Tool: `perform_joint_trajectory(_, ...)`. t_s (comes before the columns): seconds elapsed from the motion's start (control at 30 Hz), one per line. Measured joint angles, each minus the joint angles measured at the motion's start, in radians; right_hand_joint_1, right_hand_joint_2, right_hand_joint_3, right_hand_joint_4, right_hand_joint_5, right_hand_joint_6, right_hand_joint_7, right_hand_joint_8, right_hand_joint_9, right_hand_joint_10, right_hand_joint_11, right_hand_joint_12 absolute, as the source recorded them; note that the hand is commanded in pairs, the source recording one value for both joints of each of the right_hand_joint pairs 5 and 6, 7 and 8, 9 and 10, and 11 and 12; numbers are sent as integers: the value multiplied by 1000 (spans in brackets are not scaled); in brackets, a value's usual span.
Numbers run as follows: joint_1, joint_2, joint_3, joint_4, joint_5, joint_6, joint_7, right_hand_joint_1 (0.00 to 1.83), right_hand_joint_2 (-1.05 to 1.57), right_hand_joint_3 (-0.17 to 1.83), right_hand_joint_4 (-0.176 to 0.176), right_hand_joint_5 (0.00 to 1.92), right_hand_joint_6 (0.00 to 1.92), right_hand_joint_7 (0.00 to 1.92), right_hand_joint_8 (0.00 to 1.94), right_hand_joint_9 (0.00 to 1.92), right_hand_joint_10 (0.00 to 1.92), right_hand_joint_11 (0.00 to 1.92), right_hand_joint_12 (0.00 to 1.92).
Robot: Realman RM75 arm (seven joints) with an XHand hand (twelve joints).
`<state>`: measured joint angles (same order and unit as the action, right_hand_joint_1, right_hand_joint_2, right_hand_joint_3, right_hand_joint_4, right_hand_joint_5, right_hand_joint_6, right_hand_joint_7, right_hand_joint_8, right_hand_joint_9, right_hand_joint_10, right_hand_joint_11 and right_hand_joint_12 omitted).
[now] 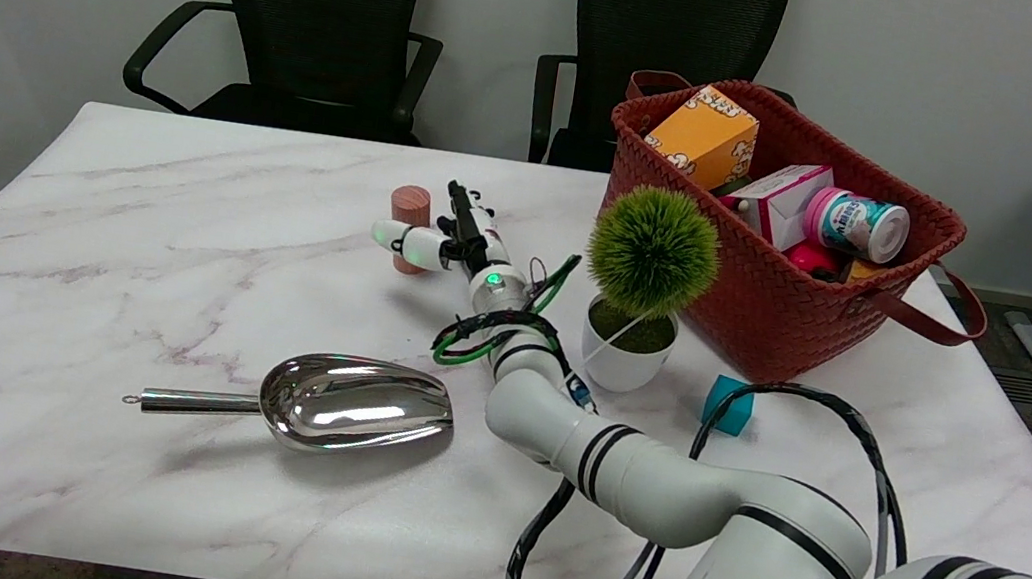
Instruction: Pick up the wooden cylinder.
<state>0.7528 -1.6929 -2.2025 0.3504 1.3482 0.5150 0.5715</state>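
Your right hand [448,238] is stretched out past the table's middle, toward the far side, with the white arm [652,470] reaching in from the lower right. One white-tipped finger [402,238] lies across the front of the wooden cylinder [410,212], and the darker fingers run up along its 3 o'clock side. The hand is pressed against the cylinder, but the fingers are open, not clamped around it.

The cylinder is a short, stubby peg of reddish-brown wood with a paler, flat round top. It stands upright on the marble table [124,275], its long axis vertical and its top face up; the base shows just below the white finger, still on the tabletop.

From your hand, the potted green plant [645,288] sits at 4 o'clock, close beside your forearm, in a white pot. Beyond it at 3 o'clock is the red woven basket [776,306], holding boxes and a can. A small teal block [728,405] lies at 4 o'clock, near the basket's front. The shiny metal scoop [329,402] rests at 7 o'clock, well apart from the cylinder, handle pointing to 9 o'clock. Two black chairs [313,9] stand behind the table at 12 o'clock.
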Motion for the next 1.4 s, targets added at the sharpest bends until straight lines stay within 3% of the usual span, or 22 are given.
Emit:
perform_joint_trajectory(0.37, 0, -3, -3, 8, 0, 6, 1, 1064, 858, -175, 0, 0, 0, 111, 111, 248, 248, 144, 144)
perform_joint_trajectory(0.47, 0, -4, -4, 11, 0, 6, 1, 1063, 857, -175, 0, 0, 0, 183, 183, 276, 276, 139, 139)
perform_joint_trajectory(0.6, 1, -6, -5, 12, 0, 7, 2, 1065, 854, -175, 0, 0, 0, 435, 435, 343, 343, 111, 111)
perform_joint_trajectory(0.83, 4, -11, -5, 12, 0, 7, 2, 1068, 840, -175, 0, 285, 285, 616, 616, 420, 420, 96, 96)
perform_joint_trajectory(0.97, 4, -13, -4, 12, 0, 6, 3, 1051, 860, -175, 0, 620, 620, 826, 826, 456, 456, 89, 89)
perform_joint_trajectory(1.03, 4, -14, -3, 12, 0, 3, 3, 1049, 863, -175, 0, 687, 687, 871, 871, 468, 468, 81, 81)
perform_joint_trajectory(1.4, -4, -15, -1, 12, 25, -4, 4, 991, 982, -175, 0, 651, 651, 873, 873, 513, 513, 71, 71)
